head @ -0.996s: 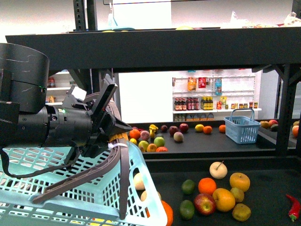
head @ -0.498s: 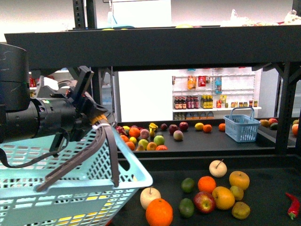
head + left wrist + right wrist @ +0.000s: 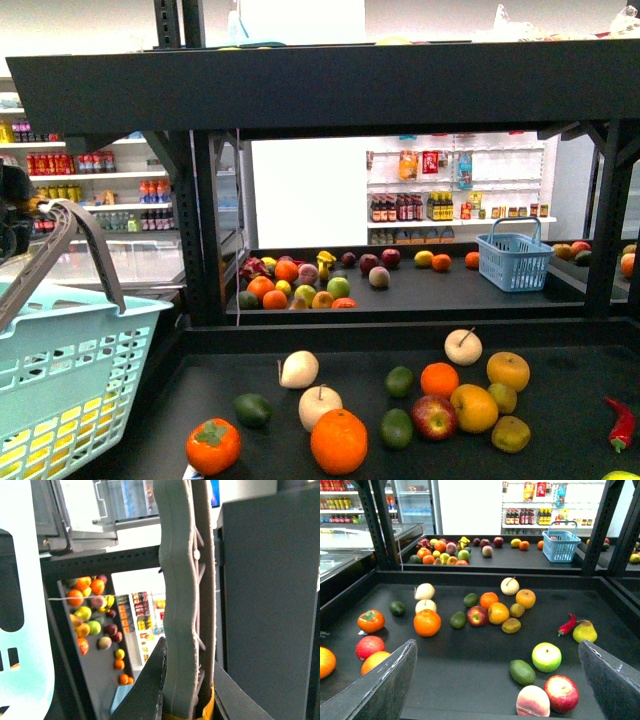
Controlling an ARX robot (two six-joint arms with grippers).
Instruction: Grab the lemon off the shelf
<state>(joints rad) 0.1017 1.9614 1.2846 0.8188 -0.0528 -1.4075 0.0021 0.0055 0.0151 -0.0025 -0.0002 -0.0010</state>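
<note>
The lemon point(image 3: 424, 258) looks to be the bright yellow fruit on the far tray of the black shelf point(image 3: 400, 88), beside a small orange; it also shows small in the right wrist view point(image 3: 515, 543) and the left wrist view point(image 3: 120, 654). My left gripper point(image 3: 185, 702) is shut on the grey basket handle point(image 3: 180, 605). In the front view that handle point(image 3: 85, 245) arches over the pale green basket point(image 3: 70, 370) at the far left. My right gripper point(image 3: 497, 680) is open above the near tray's front edge, with nothing between its fingers, far from the lemon.
The near tray point(image 3: 470, 675) holds scattered fruit: oranges, apples, limes, a golden-orange fruit point(image 3: 474, 408), a red chilli point(image 3: 621, 424) and a pear point(image 3: 584, 631). A small blue basket point(image 3: 515, 262) stands on the far tray. Black posts point(image 3: 205, 230) frame the shelf.
My left arm and the basket have swung left and out of the middle of the front view, uncovering the fruit on the near tray's left side.
</note>
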